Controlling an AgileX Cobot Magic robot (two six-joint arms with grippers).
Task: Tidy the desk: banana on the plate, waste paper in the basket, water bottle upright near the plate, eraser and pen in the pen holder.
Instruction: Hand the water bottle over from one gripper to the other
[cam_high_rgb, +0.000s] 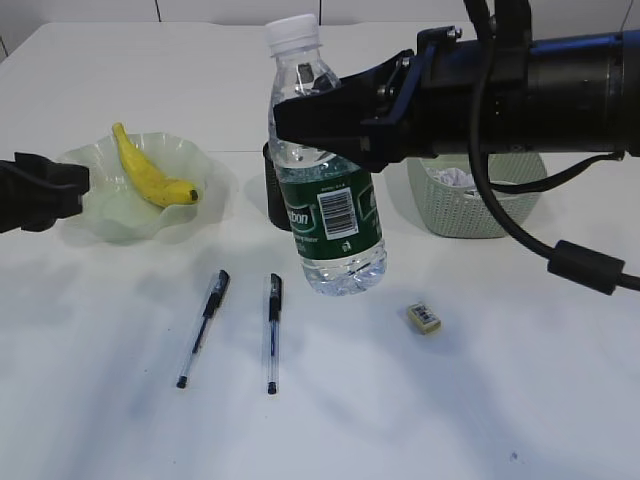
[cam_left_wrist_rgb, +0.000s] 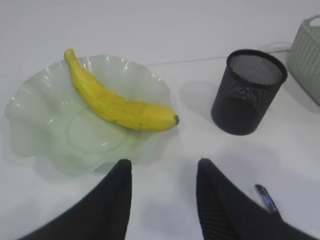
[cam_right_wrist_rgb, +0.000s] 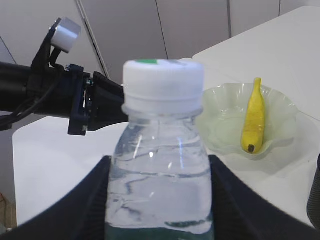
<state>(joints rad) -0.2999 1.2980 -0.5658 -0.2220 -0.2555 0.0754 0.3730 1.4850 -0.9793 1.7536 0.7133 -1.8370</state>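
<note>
gripping the water bottle (cam_high_rgb: 325, 170) at its shoulder, right hand (cam_high_rgb: 300, 125) carries it clear of the tabletop (cam_high_rgb: 480, 400), slightly tilted; level it before landing right of the plate (cam_high_rgb: 110, 215). left wrist: left hand (cam_left_wrist_rgb: 162, 185) open, empty, near the banana (cam_left_wrist_rgb: 112, 102). right wrist: fingers (cam_right_wrist_rgb: 235, 200) flank the neck.

The pen holder (cam_high_rgb: 276, 195) is mostly hidden behind the water bottle (cam_high_rgb: 330, 215) in the exterior view; only a dark sliver shows at the bottle's left. The basket (cam_high_rgb: 480, 205) has its upper rim covered by the right arm (cam_high_rgb: 540, 85), so little of the paper (cam_high_rgb: 455, 178) inside shows. The left pincer (cam_high_rgb: 45, 190) is cut off by the left edge. The eraser (cam_high_rgb: 424, 317) has markings too small to read. In the left wrist view, only the tip of a pen (cam_left_wrist_rgb: 265, 197) peeks out beside a finger, and the basket (cam_left_wrist_rgb: 307, 55) is cropped at the right edge. In the right wrist view the bottle's bottom runs off the frame.
</note>
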